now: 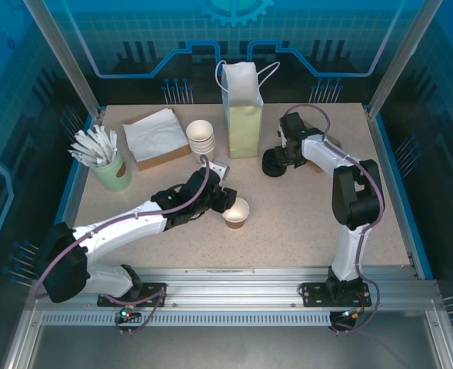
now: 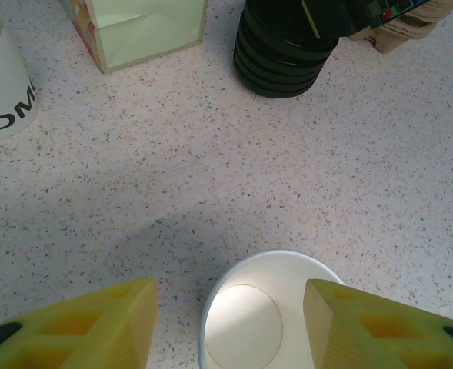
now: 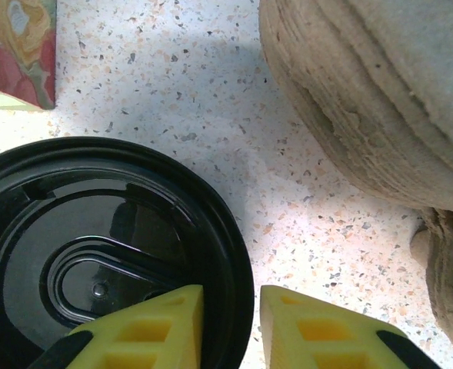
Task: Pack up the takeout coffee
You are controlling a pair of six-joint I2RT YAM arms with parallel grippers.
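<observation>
We see left hand half-open above the cup's rim, not steadying it; right hand nearly closed on lid rim, grip unclear.

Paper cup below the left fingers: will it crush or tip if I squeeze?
Probably light: the cup looks empty, with no lid. Its open rim would likely flex under the left fingers. Upright and empty, it may tip if nudged.

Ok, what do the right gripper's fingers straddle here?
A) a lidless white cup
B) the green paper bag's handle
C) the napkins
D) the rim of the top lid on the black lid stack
D: in the right wrist view the right gripper has one finger inside and one outside the rim of the top lid on the black lid stack.
</observation>
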